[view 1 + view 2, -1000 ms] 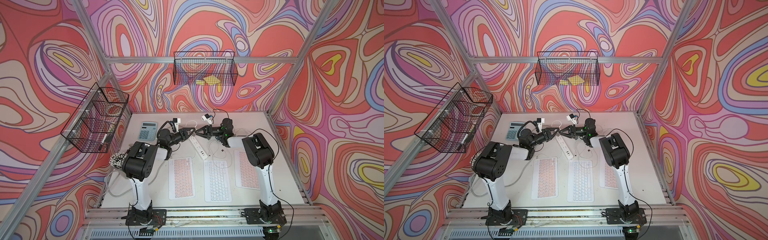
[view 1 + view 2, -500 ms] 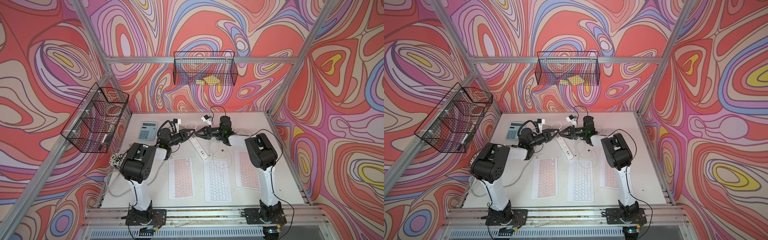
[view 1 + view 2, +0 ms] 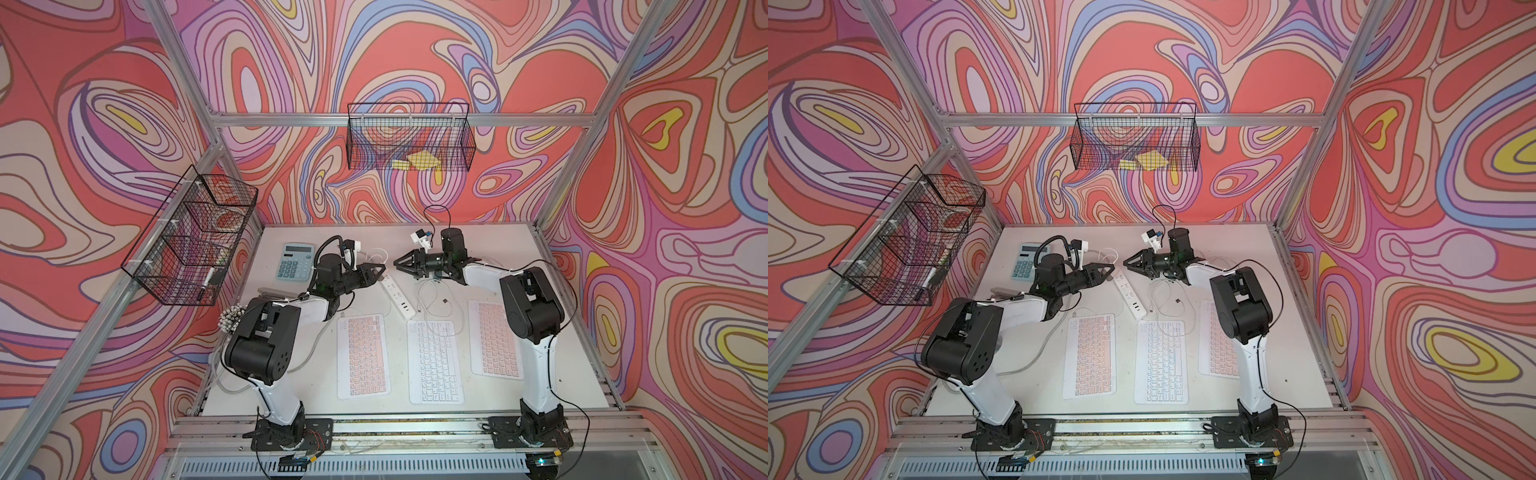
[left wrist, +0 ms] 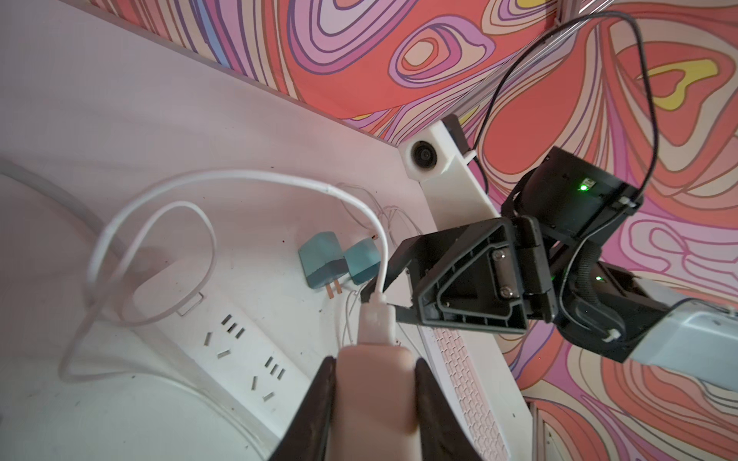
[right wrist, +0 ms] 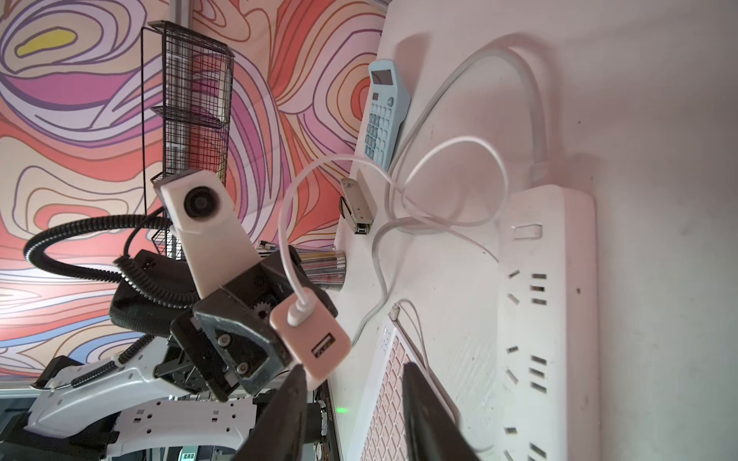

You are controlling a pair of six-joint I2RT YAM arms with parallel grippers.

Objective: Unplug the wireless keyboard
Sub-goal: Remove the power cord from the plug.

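Over the power strip's [image 5: 547,319] far end the left pincer [image 4: 374,371] clenches a pink charger [image 5: 315,339], white USB plug [image 4: 377,325] seated, the released right pincer [image 5: 351,383] gaping just beside that plug; blue chargers [image 4: 339,265] lie beside the strip.

We can read no text, brand or number in any view. The calculator [image 3: 296,261], the white keyboard [image 3: 434,361], the pink keyboard near the left arm [image 3: 363,357] and the pink keyboard near the right arm [image 3: 494,338] have printed keys, but the signs on them are too small to make out. The silver stick [image 5: 357,203] carries a small mark, too blurred to read.
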